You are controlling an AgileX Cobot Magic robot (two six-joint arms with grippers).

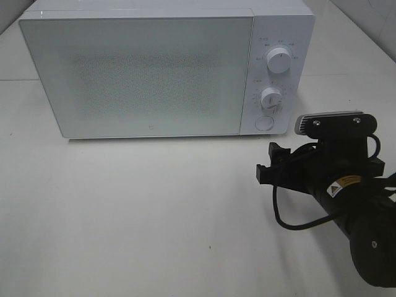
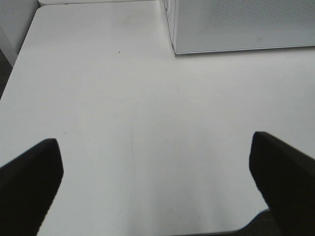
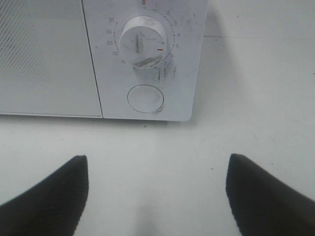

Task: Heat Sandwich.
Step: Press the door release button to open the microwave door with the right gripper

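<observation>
White microwave, one unit, standing at the back of the counter. Door shut, its pane frosted and speckled, so the inside cannot be seen. Control panel on the right of the front: upper dial, lower dial and a round button below them.

Black right end effector, one unit, low over the counter in front of the control panel and apart from it. It points toward the lower dial and the button. Fingers spread wide, gripping nothing. A grey-fronted wrist camera sits on the arm behind it, and a black cable loops beneath.

Black left end effector, one unit, over bare counter, with a front corner of the microwave ahead of it. Fingers spread wide, gripping nothing.

Sandwich: not seen in any view; its place cannot be told.
</observation>
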